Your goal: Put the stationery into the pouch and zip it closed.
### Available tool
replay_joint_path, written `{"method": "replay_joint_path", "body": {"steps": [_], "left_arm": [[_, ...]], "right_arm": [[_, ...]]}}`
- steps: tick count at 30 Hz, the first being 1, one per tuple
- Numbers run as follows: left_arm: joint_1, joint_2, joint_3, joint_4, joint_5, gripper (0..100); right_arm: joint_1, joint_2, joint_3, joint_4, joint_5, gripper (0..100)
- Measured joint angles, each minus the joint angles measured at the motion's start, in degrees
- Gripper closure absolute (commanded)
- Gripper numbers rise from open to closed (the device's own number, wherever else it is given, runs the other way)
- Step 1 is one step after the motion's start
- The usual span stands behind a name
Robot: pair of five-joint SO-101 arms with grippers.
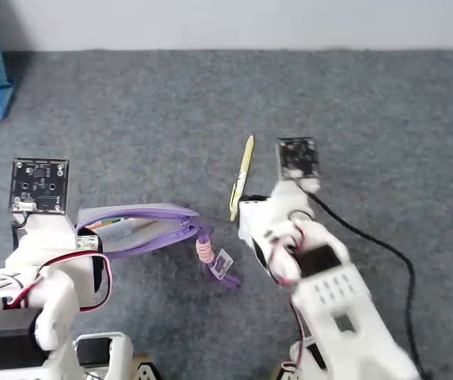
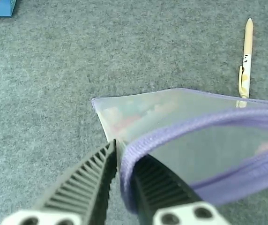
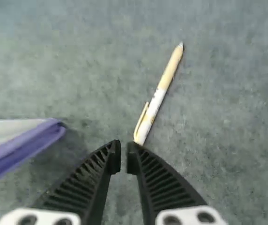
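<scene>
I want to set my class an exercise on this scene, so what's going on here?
The left gripper is clamped on the purple zip edge of the pouch, which lies open with a few items showing inside. The yellow-and-white pen lies on the grey mat, outside the pouch. The right gripper sits just short of the pen's near end, all but shut and holding nothing. The pen is not in yet, and the zip is not closed.
</scene>
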Motion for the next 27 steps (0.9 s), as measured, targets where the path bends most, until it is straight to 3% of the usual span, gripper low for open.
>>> {"method": "replay_joint_path", "body": {"steps": [2,12,24,27], "left_arm": [[0.0,0.0,0.0,0.0,0.0,99],[0.0,0.0,0.0,0.0,0.0,99],[0.0,0.0,0.0,0.0,0.0,99],[0.0,0.0,0.0,0.0,0.0,99]], "right_arm": [[0.0,7.7,-2.7,-1.3,0.0,74.8],[0.0,39.5,-23.2,-2.1,-2.5,76.3],[-2.1,54.9,-33.6,-2.5,-2.9,76.6],[-2.0,56.5,-33.7,-2.5,-2.9,83.5]]}}
